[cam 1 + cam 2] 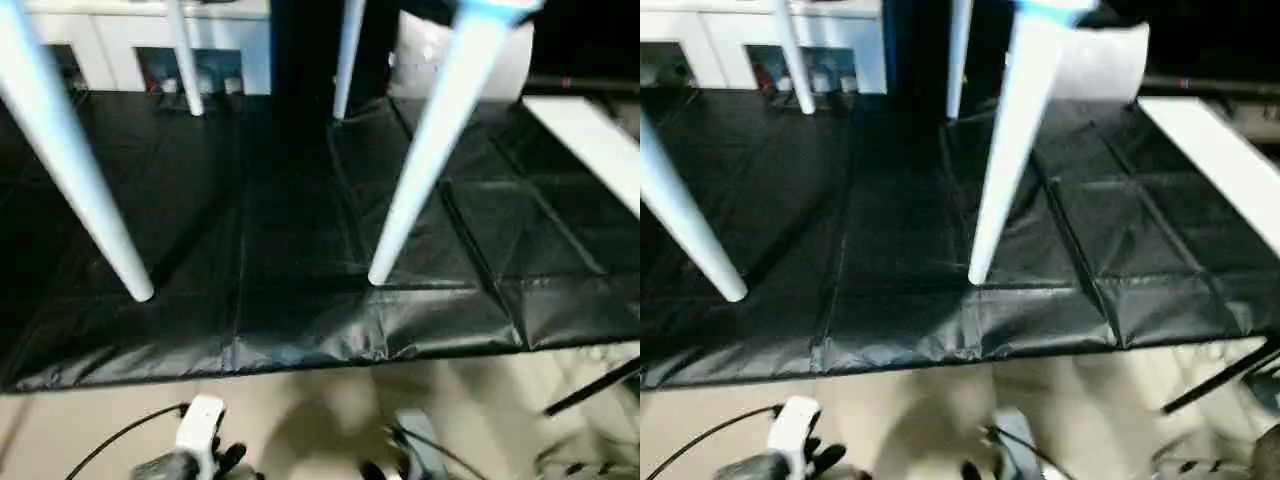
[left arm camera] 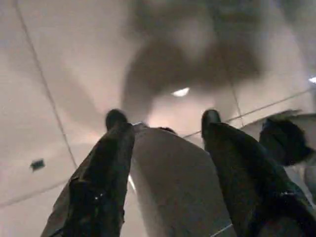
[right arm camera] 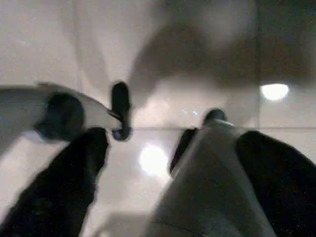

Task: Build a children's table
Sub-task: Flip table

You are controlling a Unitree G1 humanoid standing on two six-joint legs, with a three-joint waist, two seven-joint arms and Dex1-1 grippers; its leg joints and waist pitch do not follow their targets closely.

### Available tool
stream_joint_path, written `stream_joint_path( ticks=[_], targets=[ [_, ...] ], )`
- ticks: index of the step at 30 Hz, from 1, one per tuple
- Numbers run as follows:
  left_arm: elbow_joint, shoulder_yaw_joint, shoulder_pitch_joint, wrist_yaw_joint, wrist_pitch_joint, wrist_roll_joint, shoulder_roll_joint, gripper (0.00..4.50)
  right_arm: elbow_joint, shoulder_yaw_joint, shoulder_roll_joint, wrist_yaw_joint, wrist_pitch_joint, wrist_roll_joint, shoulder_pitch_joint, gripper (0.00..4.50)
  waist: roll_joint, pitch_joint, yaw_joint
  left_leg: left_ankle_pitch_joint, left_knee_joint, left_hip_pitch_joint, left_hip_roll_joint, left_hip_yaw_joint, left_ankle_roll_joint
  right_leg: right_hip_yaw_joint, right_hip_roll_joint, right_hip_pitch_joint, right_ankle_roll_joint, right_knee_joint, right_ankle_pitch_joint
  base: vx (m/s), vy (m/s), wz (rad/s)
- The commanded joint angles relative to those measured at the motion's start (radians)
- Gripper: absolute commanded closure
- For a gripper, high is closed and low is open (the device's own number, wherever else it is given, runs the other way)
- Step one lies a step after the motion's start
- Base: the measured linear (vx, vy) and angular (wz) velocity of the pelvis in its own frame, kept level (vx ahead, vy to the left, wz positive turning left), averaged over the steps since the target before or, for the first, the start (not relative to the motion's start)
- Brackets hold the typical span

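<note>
**A:** Fingers first. What are they doing?

**B:** The left gripper (image 2: 163, 118) has its fingers (image 2: 111, 153) spread, pinching nothing. The right gripper (image 3: 170, 138) is spread wider and is just as empty. Both hang low over the pale floor (image 1: 300, 420), on the near side of the black mat (image 1: 280, 250).

**A:** And the table (image 1: 1015, 130)?

**B:** It is on the mat, well apart from both grippers. Four legs (image 1: 70, 160) stand with their tips down, two near and two far (the top is above the frame, so I can't check the sockets). The cushion (image 1: 1110, 60) sits behind them.

**A:** So is the build nearly done?

**B:** I'd judge so. The table looks assembled and upright, and what's left seems to be letting it be, or one last check that it stands firm.

**A:** How would you do that well?

**B:** Keep both arms low and outside the near legs. Those legs slant outward toward the robot, so a forearm swinging up could clip one and walk the table across the slick mat. If a leg needs a test, come at it slowly from the side with the fingers wide, then close gently on the tube.
</note>
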Motion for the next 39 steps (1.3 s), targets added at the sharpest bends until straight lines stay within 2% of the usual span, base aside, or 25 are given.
stream_joint_path(
  ticks=[1,7,8,10,11,12,14,15,16,17,18,19,20,21,22,23,24,25,26,27,28,30,33,35,39],
  targets=[
    [0.017,0.023,0.02,0.045,0.021,-0.018,-0.016,1.83,0.051,-0.012,0.033,-0.027,0.029,-0.017,0.004,0.0,0.005,-0.033,-0.002,-0.189,-0.082,0.003,0.073,-0.029,0.061,0.053,-0.114,0.013,-0.278,-0.073,0.094,0.0,0.0,0.0],
    [0.009,-0.004,0.042,0.039,-0.004,0.012,-0.041,1.83,0.059,0.009,0.048,-0.014,-0.027,-0.061,-0.001,0.0,0.0,-0.027,-0.004,-0.155,-0.086,-0.002,0.081,-0.028,0.108,0.044,-0.11,0.006,-0.268,-0.07,0.135,0.0,0.0,0.0],
    [0.014,-0.015,0.042,0.048,-0.016,0.027,-0.046,1.83,0.06,0.048,0.051,0.002,-0.03,-0.098,-0.006,0.0,-0.012,-0.019,0.003,-0.142,-0.098,-0.056,0.047,-0.065,0.174,-0.007,-0.117,0.041,-0.25,-0.072,0.138,0.0,0.0,0.0],
    [0.028,0.004,0.045,0.053,-0.033,0.03,-0.074,1.83,0.066,0.093,0.067,0.041,-0.03,-0.155,-0.013,0.0,0.016,-0.035,-0.015,-0.165,-0.083,-0.027,0.048,-0.115,0.288,-0.059,-0.067,0.024,-0.263,-0.061,0.114,0.001,-0.006,0.26],
    [0.029,0.006,0.046,0.053,-0.034,0.03,-0.076,1.83,0.066,0.094,0.068,0.042,-0.03,-0.157,-0.014,0.0,0.041,-0.031,-0.034,-0.16,-0.098,-0.014,0.072,-0.185,0.38,-0.082,-0.014,0.011,-0.304,-0.006,0.037,0.011,-0.038,0.62],
    [0.036,0.008,0.049,0.075,-0.029,0.036,-0.09,1.83,0.069,0.092,0.08,0.049,-0.033,-0.161,-0.017,0.0,0.044,-0.02,-0.044,-0.137,-0.118,0.015,0.089,-0.244,0.457,-0.073,0.016,-0.027,-0.318,0.048,-0.11,0.011,-0.038,0.62],
    [0.039,0.011,0.051,0.089,-0.018,0.034,-0.099,1.83,0.07,0.088,0.088,0.052,-0.036,-0.162,-0.019,0.0,0.025,-0.012,-0.044,-0.22,-0.155,0.007,0.073,-0.284,0.43,-0.026,0.018,-0.046,-0.267,0.084,-0.195,-0.012,-0.102,0.73],
    [0.042,0.034,0.059,0.099,-0.008,0.01,-0.116,1.83,0.073,0.078,0.101,0.054,-0.043,-0.162,-0.019,0.0,-0.016,-0.002,-0.018,-0.349,-0.117,-0.066,-0.031,-0.248,0.281,0.066,-0.094,-0.022,-0.223,-0.042,-0.191,-0.011,-0.118,0.79],
    [0.048,0.035,0.065,0.112,-0.012,0.011,-0.13,1.83,0.074,0.069,0.108,0.049,-0.044,-0.158,-0.017,0.0,-0.016,-0.002,-0.018,-0.349,-0.117,-0.066,-0.031,-0.248,0.281,0.066,-0.094,-0.022,-0.223,-0.042,-0.191,-0.032,-0.15,0.72],
    [0.054,0.033,0.07,0.129,-0.02,0.017,-0.142,1.83,0.076,0.06,0.113,0.042,-0.045,-0.155,-0.015,0.0,-0.057,-0.004,0.002,-0.198,0.025,-0.07,-0.08,-0.184,0.179,0.051,-0.226,-0.003,-0.034,-0.172,-0.427,-0.056,-0.137,0.56],
    [0.066,0.032,0.076,0.177,-0.039,0.026,-0.168,1.83,0.078,0.04,0.119,0.021,-0.048,-0.142,-0.009,0.0,-0.056,0.011,0.018,-0.072,0.123,-0.083,-0.048,-0.132,0.117,0.048,-0.297,0.012,0.044,-0.231,-0.548,-0.056,-0.137,0.56],
    [0.066,0.032,0.076,0.177,-0.039,0.026,-0.168,1.83,0.078,0.04,0.119,0.021,-0.048,-0.142,-0.009,0.0,-0.051,0.016,0.019,-0.056,0.138,-0.106,-0.037,-0.131,0.114,0.046,-0.312,0.028,0.1,-0.223,-0.526,-0.017,-0.07,0.32],
    [0.072,0.035,0.077,0.214,-0.045,0.034,-0.183,1.83,0.081,0.019,0.121,-0.002,-0.04,-0.13,-0.006,0.0,-0.053,0.022,0.025,-0.078,0.11,-0.09,-0.033,-0.119,0.069,0.088,-0.263,0.041,0.16,-0.186,-0.414,0.064,-0.03,0.17],
    [0.08,0.035,0.076,0.253,-0.042,0.041,-0.205,1.83,0.084,0.001,0.121,-0.027,-0.033,-0.121,-0.001,0.0,-0.074,0.011,0.045,-0.079,0.083,-0.097,-0.04,-0.108,0.106,0.098,-0.229,0.105,0.102,-0.154,-0.176,0.064,-0.03,0.17],
    [0.091,0.028,0.07,0.302,-0.041,0.057,-0.252,1.83,0.087,-0.021,0.118,-0.062,-0.042,-0.119,0.006,0.0,-0.067,0.004,0.052,-0.041,0.062,-0.09,-0.042,-0.1,0.119,0.079,-0.203,0.112,0.059,-0.14,-0.03,0.086,0.005,0.05],
    [0.094,0.024,0.067,0.314,-0.042,0.062,-0.271,1.83,0.086,-0.024,0.116,-0.074,-0.052,-0.121,0.009,0.0,-0.043,-0.012,0.051,0.089,-0.025,-0.061,-0.02,-0.09,0.146,0.013,-0.127,0.099,-0.047,-0.096,0.243,0.074,0.056,0.04],
    [0.096,0.018,0.061,0.331,-0.047,0.071,-0.299,1.83,0.084,-0.029,0.113,-0.091,-0.069,-0.124,0.011,0.0,0.001,-0.034,0.022,0.331,-0.047,0.037,0.053,-0.132,0.264,-0.042,-0.035,0.037,-0.124,-0.011,0.359,0.074,0.056,0.04],
    [0.096,0.016,0.058,0.336,-0.05,0.074,-0.308,1.83,0.083,-0.031,0.112,-0.097,-0.076,-0.124,0.012,0.0,0.01,-0.043,0.004,0.537,-0.024,0.1,0.099,-0.175,0.397,-0.029,-0.022,-0.024,-0.139,0.021,0.301,0.073,0.087,0.18],
    [0.097,0.013,0.049,0.357,-0.062,0.082,-0.341,1.83,0.081,-0.044,0.107,-0.115,-0.096,-0.122,0.012,0.0,0.016,-0.053,-0.015,0.957,-0.01,0.126,0.146,-0.231,0.495,0.019,-0.057,-0.07,-0.101,0.032,0.158,0.037,0.101,0.1],
    [0.098,0.013,0.044,0.371,-0.068,0.086,-0.361,1.83,0.081,-0.055,0.105,-0.122,-0.106,-0.122,0.012,0.0,0.014,-0.024,0.004,0.959,-0.009,0.092,0.119,-0.194,0.448,0.044,-0.067,-0.069,-0.05,0.002,0.13,0.037,0.101,0.1],
    [0.104,0.014,0.028,0.391,-0.071,0.088,-0.412,1.83,0.074,-0.075,0.094,-0.136,-0.134,-0.116,0.008,0.0,-0.009,-0.016,-0.006,0.717,-0.007,0.055,0.064,-0.156,0.395,0.065,-0.091,-0.042,-0.047,-0.044,0.164,-0.005,0.092,0.04],
    [0.115,-0.001,0.016,0.42,-0.054,0.108,-0.457,1.83,0.067,-0.085,0.089,-0.119,-0.149,-0.111,0.001,0.0,-0.025,-0.018,-0.002,0.416,-0.02,0.005,0.008,-0.104,0.3,0.057,-0.095,0.023,-0.09,-0.057,0.246,0.0,0.0,0.0],
    [0.123,-0.005,0.011,0.449,-0.047,0.125,-0.481,1.83,0.063,-0.085,0.085,-0.118,-0.156,-0.124,-0.006,0.0,-0.012,0.008,-0.007,-0.038,-0.073,0.005,0.04,-0.099,0.185,0.057,-0.106,0.02,-0.172,-0.083,0.089,-0.08,-0.012,0.0],
    [0.13,-0.011,0.018,0.459,-0.044,0.135,-0.495,1.83,0.06,-0.083,0.092,-0.131,-0.162,-0.131,0.006,0.0,-0.011,0.013,-0.013,-0.184,-0.089,0.007,0.053,-0.085,0.131,0.057,-0.103,0.015,-0.223,-0.09,0.01,-0.073,-0.015,0.08],
    [0.144,-0.033,0.028,0.488,-0.053,0.172,-0.538,1.83,0.045,-0.049,0.132,-0.186,-0.222,-0.174,0.085,0.0,-0.014,0.014,-0.013,-0.199,-0.099,0.0,0.058,-0.062,0.094,0.055,-0.099,0.011,-0.211,-0.093,0.004,-0.021,-0.003,0.02]
  ],
)
